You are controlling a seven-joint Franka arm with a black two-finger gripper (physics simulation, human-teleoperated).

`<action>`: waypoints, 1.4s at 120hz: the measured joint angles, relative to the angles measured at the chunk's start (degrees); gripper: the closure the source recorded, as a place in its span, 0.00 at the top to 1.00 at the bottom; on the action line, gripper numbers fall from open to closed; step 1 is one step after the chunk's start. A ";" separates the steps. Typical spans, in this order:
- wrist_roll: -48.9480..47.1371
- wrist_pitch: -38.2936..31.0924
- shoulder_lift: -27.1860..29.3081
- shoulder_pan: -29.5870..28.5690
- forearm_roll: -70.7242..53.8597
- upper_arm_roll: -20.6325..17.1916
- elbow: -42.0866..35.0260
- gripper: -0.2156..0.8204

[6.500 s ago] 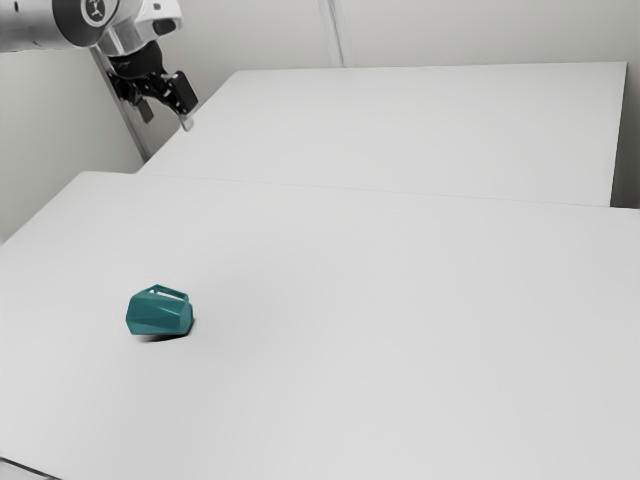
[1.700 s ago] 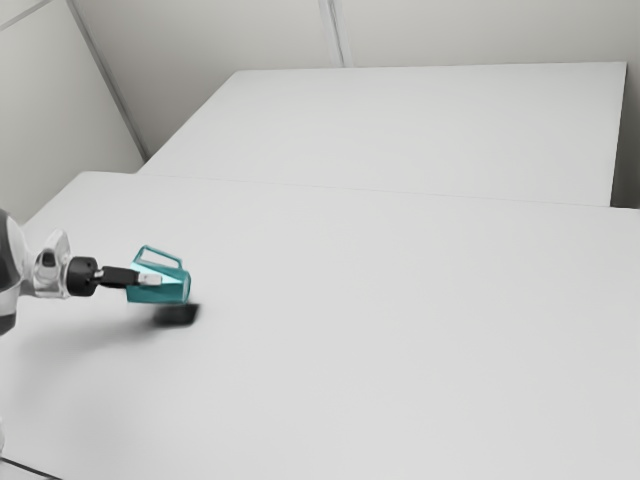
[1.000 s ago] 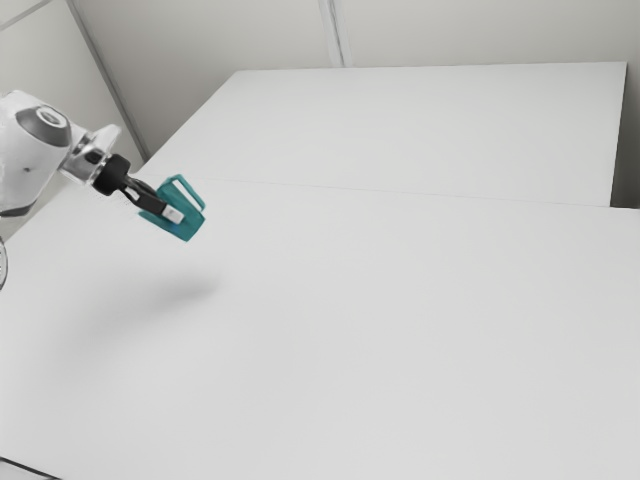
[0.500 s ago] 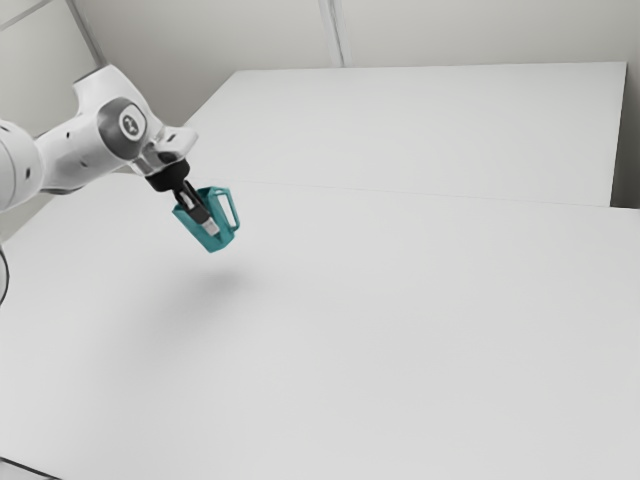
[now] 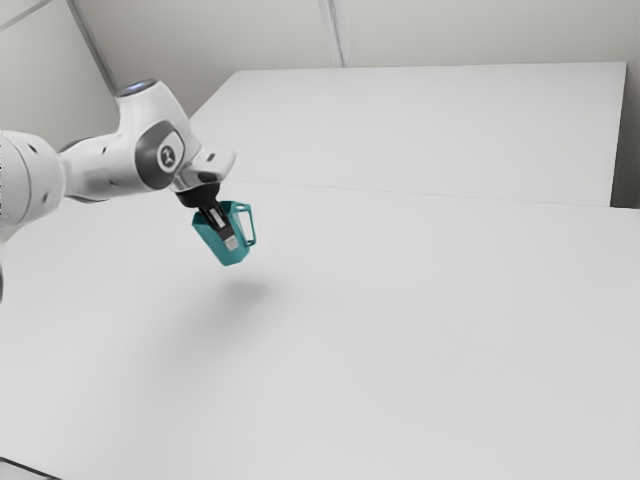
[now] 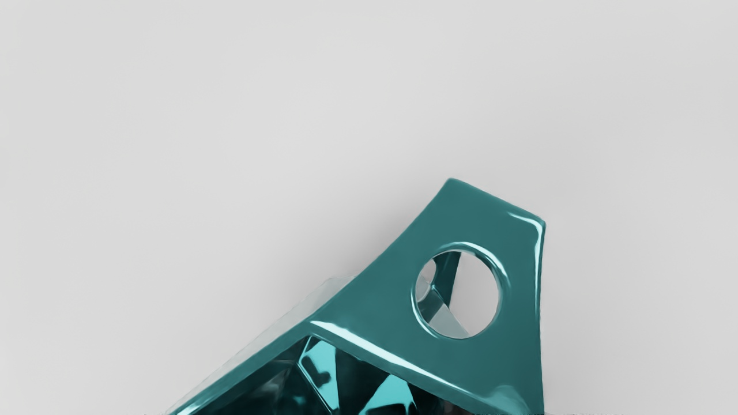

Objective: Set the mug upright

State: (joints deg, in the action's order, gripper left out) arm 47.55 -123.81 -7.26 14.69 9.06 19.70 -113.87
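Observation:
In the exterior view my gripper (image 5: 230,238) points down at a slant and is shut on the teal mug (image 5: 212,236), held by its body above the table. The mug tilts, its mouth up toward my hand and its base lowest, with the handle (image 5: 251,226) on the exterior view's right. In the wrist view I look onto the mug's rim (image 6: 369,346) and the top of its handle (image 6: 478,225), which has a round hole. Part of the dark faceted inside of the mug shows there too.
The white table (image 5: 400,350) lies under the mug, whose soft shadow falls on it just below. Behind it stands a second white surface (image 5: 420,130), and plain walls (image 5: 180,40) rise at the back.
The mug was lying on its side on the table; my gripper took hold of it and lifted it. Since then my hand has swung downward, turning the mug's mouth up, and moved toward the exterior view's right.

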 joint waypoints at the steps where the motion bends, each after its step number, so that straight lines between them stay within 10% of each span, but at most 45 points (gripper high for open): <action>1: -0.21 -0.11 -0.07 -0.01 -0.16 -0.03 0.00 0.04; 155: -13.72 -8.05 -11.72 -0.87 -1.37 -3.94 3.41 0.04; 168: -13.84 -8.09 -11.89 -0.96 -0.91 -4.21 3.45 0.15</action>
State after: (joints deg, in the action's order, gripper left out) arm 33.71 -131.90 -19.15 13.73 8.15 15.49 -110.42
